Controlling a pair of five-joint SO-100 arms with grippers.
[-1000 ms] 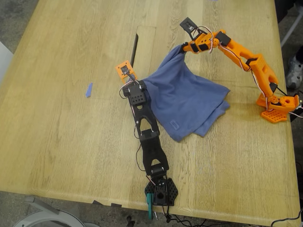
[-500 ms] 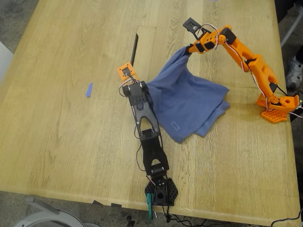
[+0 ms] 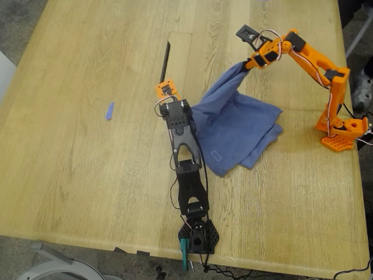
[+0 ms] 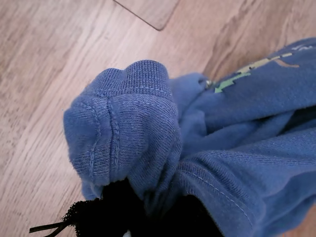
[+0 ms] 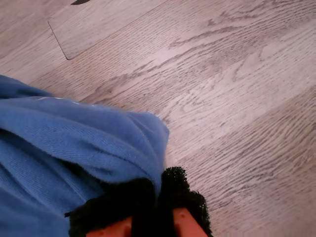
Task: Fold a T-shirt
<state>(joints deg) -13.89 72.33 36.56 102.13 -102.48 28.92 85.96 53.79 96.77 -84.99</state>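
Tee [image 3: 233, 131] bunched mid-bench [image 3: 87, 146], two corners lifted. My first hand [image 4: 148, 207] pinches the ribbed hem; my second hand [image 5: 155, 197] clamps a corner w/ dark pads. Soft, light, limp, prob. sags and slips; grip seams/hems.

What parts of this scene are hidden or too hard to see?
- The T-shirt print: exterior view shows none, folded inside; first wrist view shows only a sliver.
- My first gripper's jaws: first wrist view, buried under bunched cloth.
- The small blue scrap: exterior view, too tiny to identify.
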